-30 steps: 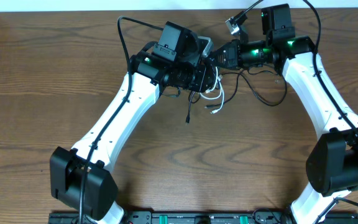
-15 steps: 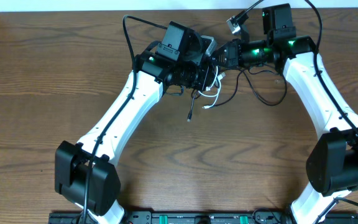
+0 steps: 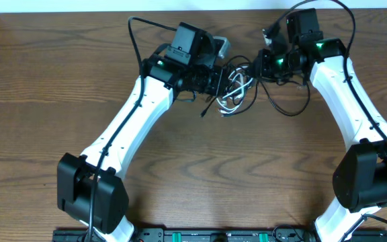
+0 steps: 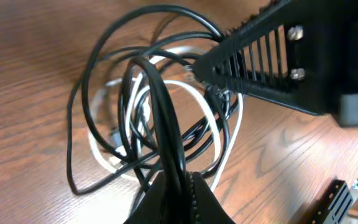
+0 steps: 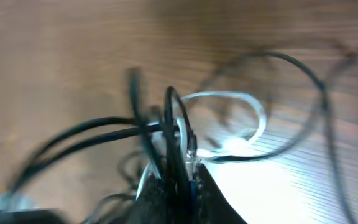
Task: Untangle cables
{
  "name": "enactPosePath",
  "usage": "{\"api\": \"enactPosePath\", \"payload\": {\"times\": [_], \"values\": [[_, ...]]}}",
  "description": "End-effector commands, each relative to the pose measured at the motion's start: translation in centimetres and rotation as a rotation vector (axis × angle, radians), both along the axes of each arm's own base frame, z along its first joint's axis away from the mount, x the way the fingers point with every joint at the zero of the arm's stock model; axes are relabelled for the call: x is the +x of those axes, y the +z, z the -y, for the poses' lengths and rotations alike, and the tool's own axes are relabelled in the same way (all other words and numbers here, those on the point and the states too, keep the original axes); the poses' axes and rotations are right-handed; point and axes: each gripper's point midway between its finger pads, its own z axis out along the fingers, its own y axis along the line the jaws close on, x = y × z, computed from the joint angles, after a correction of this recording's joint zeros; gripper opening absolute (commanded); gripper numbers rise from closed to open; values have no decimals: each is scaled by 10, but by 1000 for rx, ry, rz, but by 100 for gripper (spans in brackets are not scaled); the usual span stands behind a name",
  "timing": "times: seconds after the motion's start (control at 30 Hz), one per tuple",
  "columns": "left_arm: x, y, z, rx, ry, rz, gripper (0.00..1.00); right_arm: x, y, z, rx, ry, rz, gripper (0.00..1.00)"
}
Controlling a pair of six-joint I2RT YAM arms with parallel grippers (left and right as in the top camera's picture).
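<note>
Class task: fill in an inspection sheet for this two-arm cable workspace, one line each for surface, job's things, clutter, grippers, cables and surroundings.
Surface: brown wood-grain table.
Job's things: black cables and a white cable, looped together in one tangle between the arms.
Clutter: nothing seen.
Grippers: left gripper shut on one of the black cables; right gripper appears shut on black strands, view blurred.
Cables: thick arm wires run along both arms.
Surroundings: white strip beyond the far edge; black rail at the near edge.
</note>
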Motion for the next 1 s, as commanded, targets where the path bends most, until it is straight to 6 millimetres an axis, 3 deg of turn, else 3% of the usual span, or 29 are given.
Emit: {"api": "enactPosePath", "payload": {"times": [0.0,0.17,0.37,0.43,0.57,0.7,0.97], "values": [[2,40,-19,-38,59,76,7,11,-4,35,-172,-92,47,17],[1,62,-29,-62,84,117,7,11,-5,37,-179,-96,45,27],[-7,100,-44,-106,122,190,7,6,-11,43,-223,-99,23,23],[-12,112,-46,-123,130,209,7,0,5,7,-57,115,98,26],[-12,115,-49,-134,151,202,8,-12,39,-33,213,284,161,31],[-5,111,-58,-109,235,188,7,-21,61,-46,367,357,182,33],[-7,107,-57,-112,247,151,8,-32,93,-54,561,441,210,33]]}}
